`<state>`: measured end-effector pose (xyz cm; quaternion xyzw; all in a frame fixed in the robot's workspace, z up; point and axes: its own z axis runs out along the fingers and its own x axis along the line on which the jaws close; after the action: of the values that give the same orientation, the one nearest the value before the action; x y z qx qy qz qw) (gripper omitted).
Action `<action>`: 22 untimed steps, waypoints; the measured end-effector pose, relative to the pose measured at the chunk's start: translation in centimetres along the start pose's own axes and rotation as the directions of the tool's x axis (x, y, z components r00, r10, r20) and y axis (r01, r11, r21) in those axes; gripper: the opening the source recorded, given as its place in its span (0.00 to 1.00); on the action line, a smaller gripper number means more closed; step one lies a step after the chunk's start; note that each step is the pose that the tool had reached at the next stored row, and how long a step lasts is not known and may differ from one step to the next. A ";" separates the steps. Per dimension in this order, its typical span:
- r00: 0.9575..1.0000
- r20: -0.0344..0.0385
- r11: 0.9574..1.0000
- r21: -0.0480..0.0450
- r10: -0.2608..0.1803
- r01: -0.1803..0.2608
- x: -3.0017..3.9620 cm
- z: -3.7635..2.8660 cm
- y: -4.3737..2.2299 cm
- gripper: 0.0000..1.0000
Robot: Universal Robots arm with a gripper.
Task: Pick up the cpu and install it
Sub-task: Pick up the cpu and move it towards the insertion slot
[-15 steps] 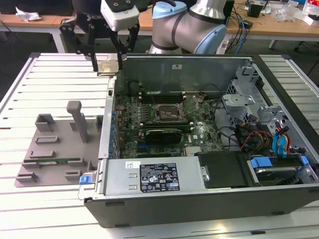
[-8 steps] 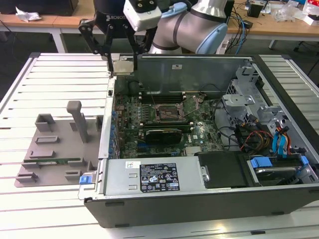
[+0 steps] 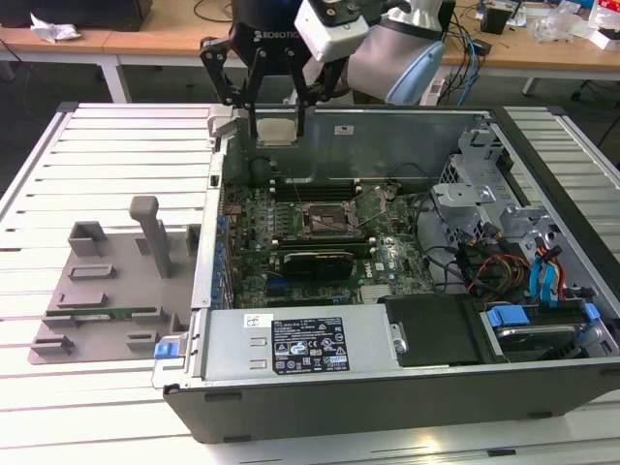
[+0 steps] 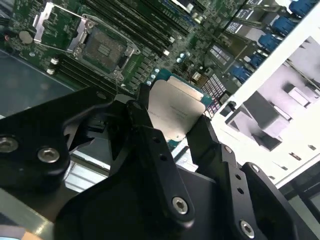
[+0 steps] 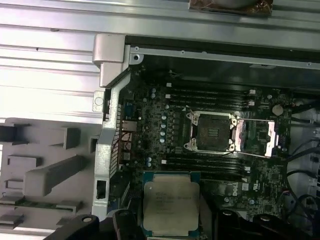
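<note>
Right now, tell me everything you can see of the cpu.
The small flat square cpu has a pale silver-grey metal top with faint print and a green board edge. It is clamped by two opposite edges between the black pincer's fingers, held in the air above the open dark metal computer case, apart from the motherboard's empty black socket.

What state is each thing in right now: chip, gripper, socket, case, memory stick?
computer case: side open, insides showing.
socket: open and empty, its retaining frame flipped aside.
cpu: held in the air above the case, not in the socket.
gripper: shut on the cpu's edges.
memory stick: lying in the grey fixture outside the case.
</note>
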<state>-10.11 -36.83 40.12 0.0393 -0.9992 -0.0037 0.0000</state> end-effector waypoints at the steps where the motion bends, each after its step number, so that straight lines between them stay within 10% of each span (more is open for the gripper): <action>1: 1.000 0.000 1.000 0.000 0.000 0.000 -0.38 0.00 -0.03 0.55; 15: 1.000 -0.009 1.000 -0.001 0.000 0.000 -7.11 0.06 -0.56 0.55; 22: 1.000 -0.010 1.000 -0.001 0.004 -0.004 -7.94 1.58 -0.52 0.55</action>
<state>-2.16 -36.72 38.54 0.0372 -0.9993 -0.0040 0.0050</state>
